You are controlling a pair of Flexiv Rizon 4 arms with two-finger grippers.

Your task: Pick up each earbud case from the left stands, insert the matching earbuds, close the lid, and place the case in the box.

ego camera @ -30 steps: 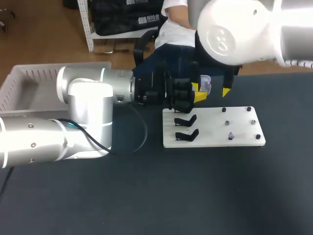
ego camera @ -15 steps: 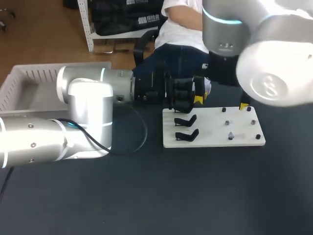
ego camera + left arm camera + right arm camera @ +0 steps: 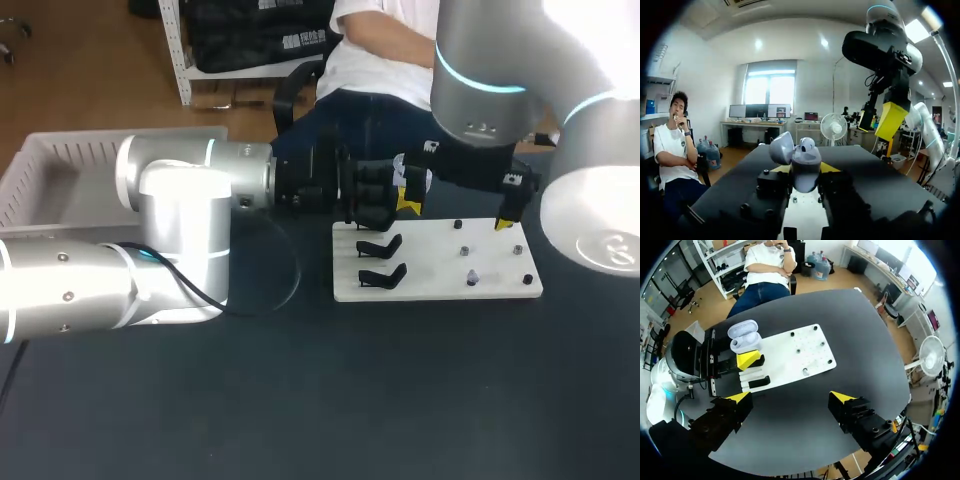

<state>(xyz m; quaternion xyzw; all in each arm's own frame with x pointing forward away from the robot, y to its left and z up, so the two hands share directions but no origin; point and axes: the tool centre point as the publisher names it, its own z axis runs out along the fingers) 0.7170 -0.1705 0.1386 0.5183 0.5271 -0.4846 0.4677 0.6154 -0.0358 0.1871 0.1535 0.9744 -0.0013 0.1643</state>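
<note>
Swung off to the right over the last second, the right arm (image 3: 480, 70) no longer has its big white joint above the far edge of the desk (image 3: 300, 400). That joint now sits at the desk's right edge, and the wrist column stands upright over the far edge of the white board (image 3: 440, 285). One of its yellow tips, which was just beside the case (image 3: 418, 178), now hangs over the board's far right corner. The left arm (image 3: 170, 230), the case and everything on the board lie as they did before.

The left arm stretches level from the desk's left edge. The white box (image 3: 40, 170) stands behind it at the far left corner. The board lies flat on the right half of the desk, nearer the far edge than the near one. Two black stands (image 3: 380, 275) sit in a row along its left edge, and small dark pegs (image 3: 528, 280) dot its right half.

The left fingers (image 3: 771, 186) pinch the pale case from both sides and hold it above the board's far left corner. Its lid is tipped open, and a rounded pale piece rises from its body beside the lid. The right fingers (image 3: 738, 401) are spread wide with nothing between them. They are high over the desk, looking down on the board, and touch nothing.
</note>
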